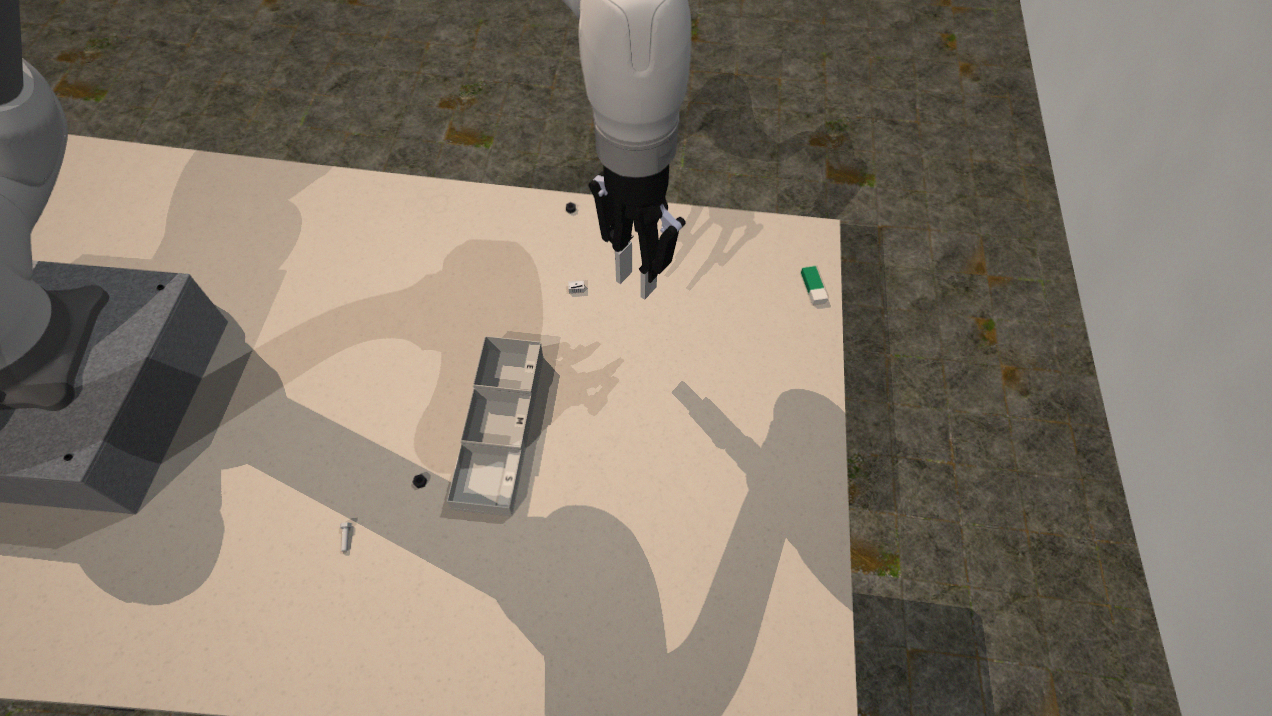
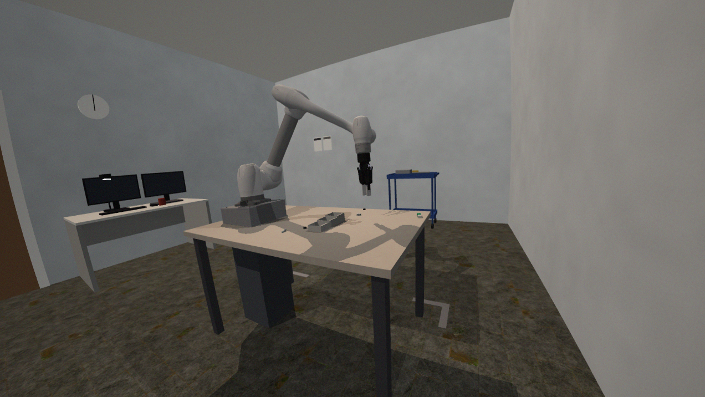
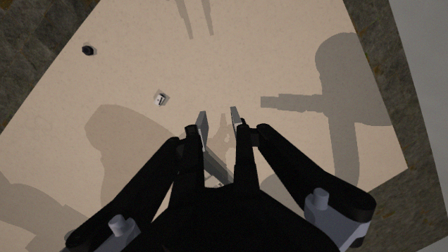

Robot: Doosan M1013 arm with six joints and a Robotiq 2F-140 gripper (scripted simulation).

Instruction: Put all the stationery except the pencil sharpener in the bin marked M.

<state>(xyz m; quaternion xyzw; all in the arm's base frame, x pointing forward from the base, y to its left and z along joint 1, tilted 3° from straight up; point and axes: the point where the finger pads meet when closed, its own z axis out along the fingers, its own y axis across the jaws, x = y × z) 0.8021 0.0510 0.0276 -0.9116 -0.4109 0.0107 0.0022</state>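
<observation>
My gripper point(image 1: 635, 280) point(image 2: 365, 192) point(image 3: 219, 117) hangs high above the table, its fingers a little apart with nothing between them. A green and white eraser point(image 1: 813, 283) point(image 2: 419, 214) lies near the table's far right edge, well to the right of the gripper. A small white and grey pencil sharpener point(image 1: 577, 286) point(image 3: 160, 99) lies on the table just left of the gripper. A row of three grey bins stands mid-table; the middle one is marked M point(image 1: 522, 418). The row also shows in the exterior view point(image 2: 325, 222).
A black nut point(image 1: 570, 207) point(image 3: 87, 50) lies near the table's far edge, another nut point(image 1: 420, 481) left of the S bin. A small grey bolt point(image 1: 347, 536) lies nearer the front. The robot base point(image 1: 106, 382) stands at the left.
</observation>
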